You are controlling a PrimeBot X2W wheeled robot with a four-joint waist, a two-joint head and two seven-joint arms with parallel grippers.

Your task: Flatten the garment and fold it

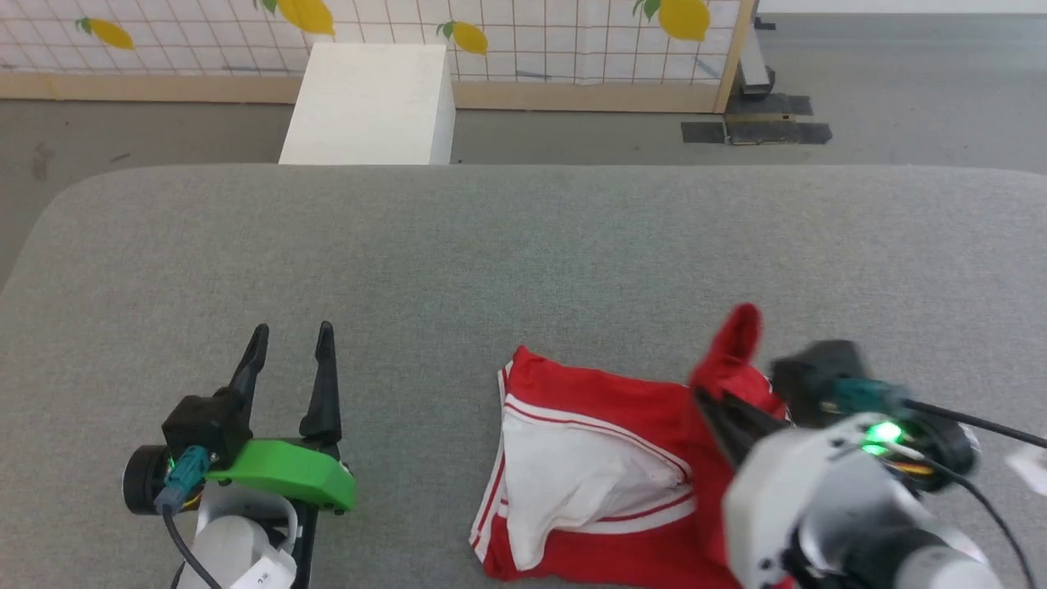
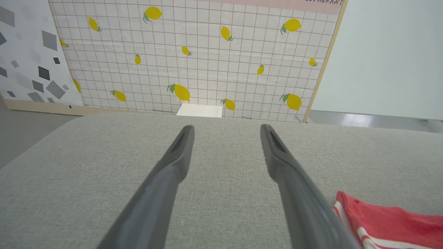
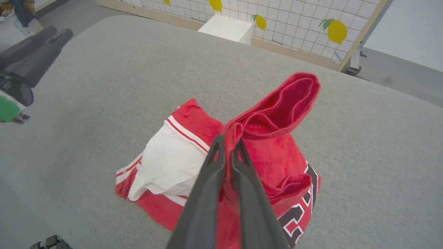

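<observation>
- The left gripper (image 1: 293,329) stood wide open and empty over the grey worktop (image 1: 523,245). The garment (image 1: 589,393) lay crumpled to its right, near but apart.
- The right gripper (image 3: 228,140) was pinched narrow on a red fold of the garment, which stood up as a peak past its tips. The white sleeve (image 3: 166,166) bunched to its left.
- The step looked like spreading. The fold was best laid down and released while the left gripper waited, so the cloth opened rather than dragged.
</observation>
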